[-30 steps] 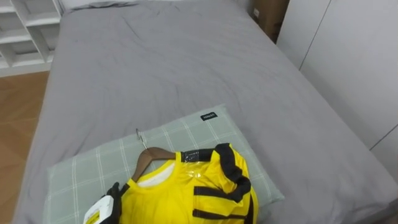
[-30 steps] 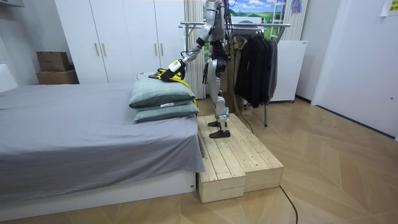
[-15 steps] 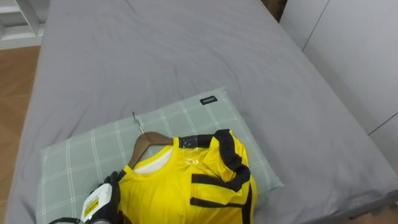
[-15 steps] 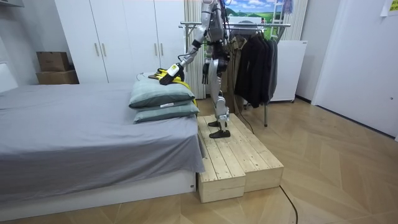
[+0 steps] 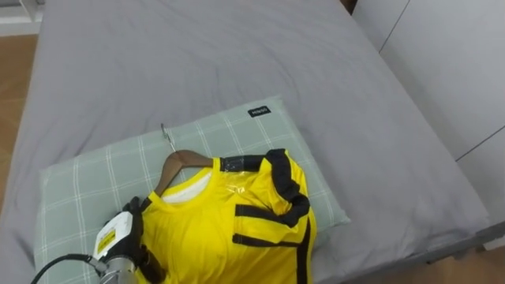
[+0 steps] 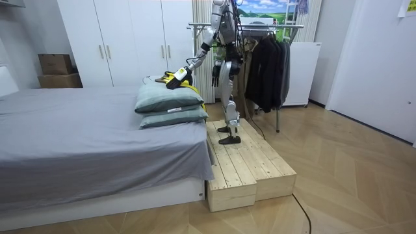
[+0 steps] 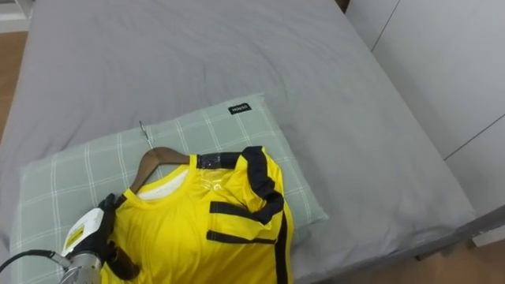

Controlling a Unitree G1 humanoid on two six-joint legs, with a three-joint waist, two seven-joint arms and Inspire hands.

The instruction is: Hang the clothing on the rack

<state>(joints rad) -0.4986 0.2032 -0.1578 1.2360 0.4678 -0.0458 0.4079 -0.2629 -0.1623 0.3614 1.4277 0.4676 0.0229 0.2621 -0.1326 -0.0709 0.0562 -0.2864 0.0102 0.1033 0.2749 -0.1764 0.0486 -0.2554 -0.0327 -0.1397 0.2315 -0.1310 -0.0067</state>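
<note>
The room view shows the robot on a wooden platform [image 6: 250, 166] beside the bed [image 6: 97, 143]. Close up, its left hand [image 5: 118, 237] lies on the yellow shirt [image 5: 229, 237], which is spread on the pillow [image 5: 79, 181]. I cannot tell whether the hand grips it.

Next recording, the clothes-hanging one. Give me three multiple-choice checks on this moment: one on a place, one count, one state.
1. The yellow jersey with black stripes lies:
A) on the bare grey sheet
B) on the wooden platform
C) on a green checked pillow

2. Pillows stacked at the bed's end:
A) one
B) two
C) three

3. The brown wooden hanger is:
A) inside the jersey's neck
B) lying apart from the jersey
C) hung on the clothes rail

Answers:
1 C: checked fabric shows round the jersey.
2 B: the room view shows the checked pillow atop a second pillow.
3 A: its shoulder and metal hook stick out of the collar.
</note>
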